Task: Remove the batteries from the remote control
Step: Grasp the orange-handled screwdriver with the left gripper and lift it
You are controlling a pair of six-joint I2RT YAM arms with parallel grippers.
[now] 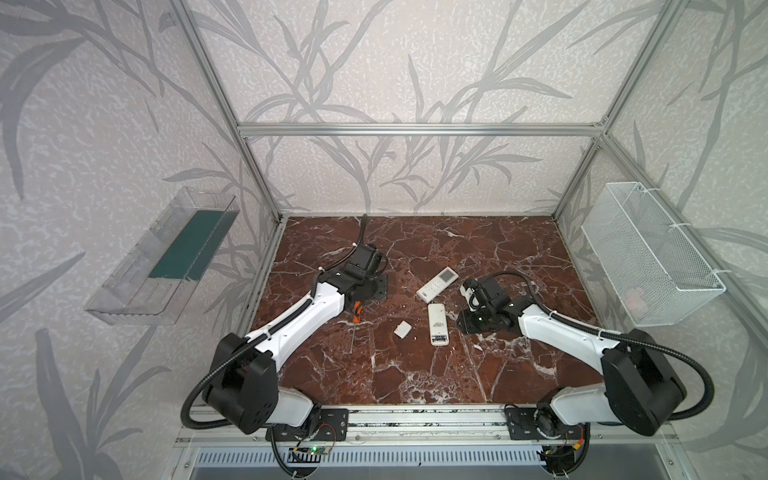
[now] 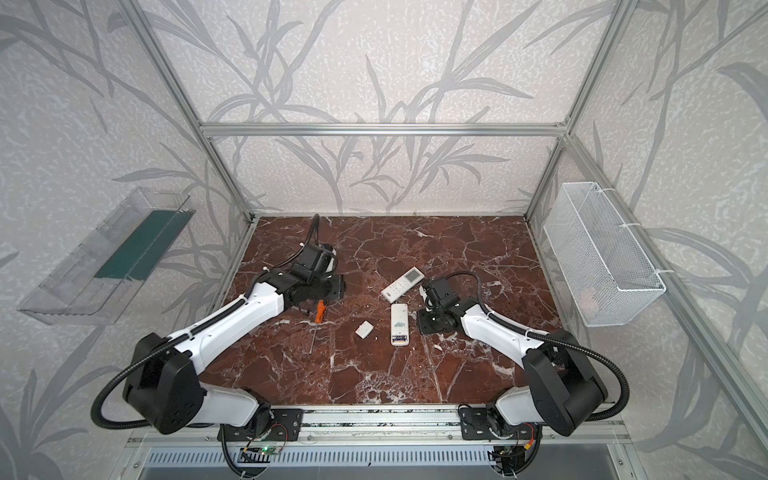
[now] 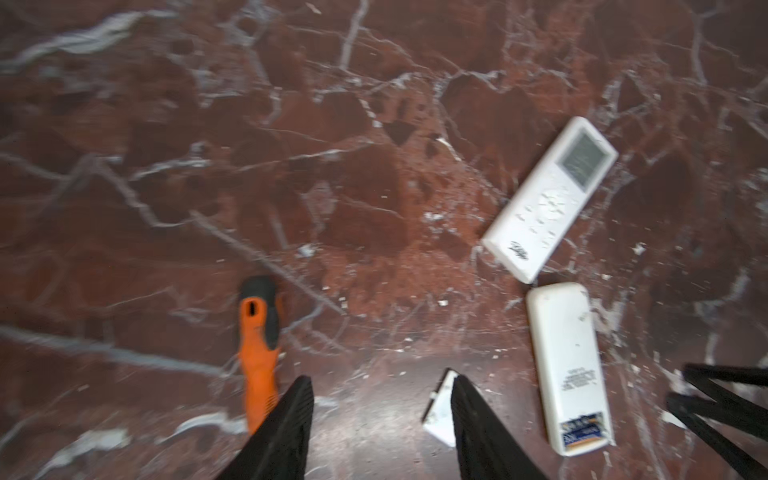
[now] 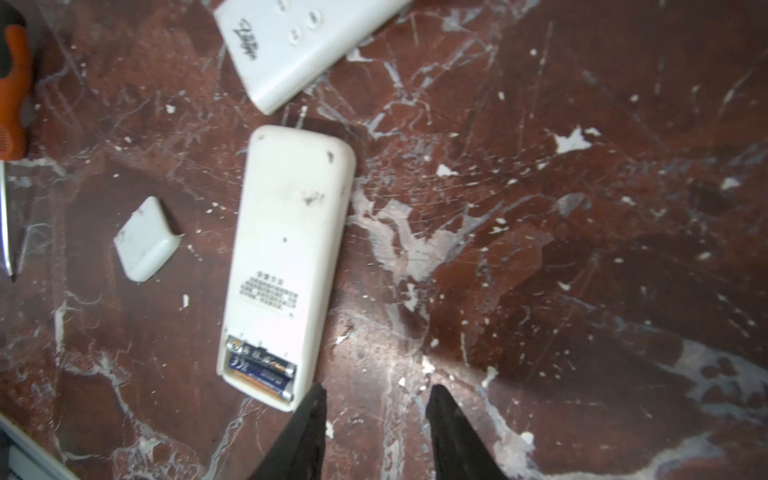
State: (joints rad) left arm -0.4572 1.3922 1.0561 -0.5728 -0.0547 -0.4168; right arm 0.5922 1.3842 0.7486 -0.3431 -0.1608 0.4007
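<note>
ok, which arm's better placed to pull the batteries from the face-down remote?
Right, likely. The right tool hangs open just beside the exposed batteries at the open end of the face-down remote. The left tool, also open, is beyond the loose cover, near the screwdriver, farther from that compartment.

Shows the batteries (image 4: 259,368) best in the right wrist view; too small to tell in both top views. Cuts off the screwdriver (image 4: 14,104) and the far remote (image 4: 299,45) at that view's edges. Partly blurred in the left wrist view; hides part of the white cover (image 3: 438,415) behind a finger (image 3: 473,428) of the left gripper (image 3: 382,384).
</note>
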